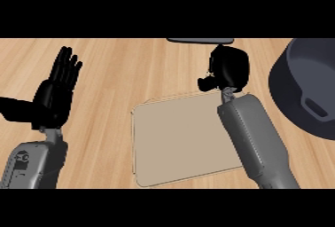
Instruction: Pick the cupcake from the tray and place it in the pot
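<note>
No readable text, labels, brands or numbers anywhere. The left forearm [29,165] carries a small dark round marking on its grey casing (a shape only, no letters or digits legible). Tray [177,142], pot [307,88] and wooden counter [131,66] surfaces are all unmarked.

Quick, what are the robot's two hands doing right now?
Left hand: open, fingers straight up, resting at the left, holding nothing.
Right hand: fingers curled past the tray's far edge; what it holds, if anything, is hidden.
</note>
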`<move>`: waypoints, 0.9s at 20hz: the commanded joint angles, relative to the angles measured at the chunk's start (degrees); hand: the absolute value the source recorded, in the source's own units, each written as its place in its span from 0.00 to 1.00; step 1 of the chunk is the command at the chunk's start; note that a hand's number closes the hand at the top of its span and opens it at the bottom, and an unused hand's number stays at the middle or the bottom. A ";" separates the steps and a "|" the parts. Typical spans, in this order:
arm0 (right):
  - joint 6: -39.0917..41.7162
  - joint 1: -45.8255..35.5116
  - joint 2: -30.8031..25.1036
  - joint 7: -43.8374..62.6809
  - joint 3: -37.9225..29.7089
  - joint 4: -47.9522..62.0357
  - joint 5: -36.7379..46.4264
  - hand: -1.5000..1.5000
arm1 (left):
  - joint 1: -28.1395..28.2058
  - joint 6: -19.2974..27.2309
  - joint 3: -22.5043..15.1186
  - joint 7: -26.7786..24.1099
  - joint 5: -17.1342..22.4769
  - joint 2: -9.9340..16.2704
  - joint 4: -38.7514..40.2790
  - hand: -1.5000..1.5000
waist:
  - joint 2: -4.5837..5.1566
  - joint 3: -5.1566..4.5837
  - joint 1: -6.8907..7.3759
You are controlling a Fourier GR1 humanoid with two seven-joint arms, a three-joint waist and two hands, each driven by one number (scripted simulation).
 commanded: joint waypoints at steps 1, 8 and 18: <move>-7.10 -8.03 0.22 16.45 -1.73 2.19 8.46 1.00 | -0.06 -0.96 0.28 -0.05 0.18 0.87 0.63 0.50 | 0.19 0.02 0.33; -9.65 -14.65 -2.43 28.17 -2.28 3.75 17.68 1.00 | 0.53 0.25 1.23 -0.15 0.02 0.35 1.44 0.50 | -0.27 0.15 -2.45; -1.85 -1.99 -9.49 23.56 -7.01 -7.21 12.46 1.00 | 0.53 0.53 3.37 1.94 0.58 1.96 -1.38 0.50 | -0.64 0.19 -3.53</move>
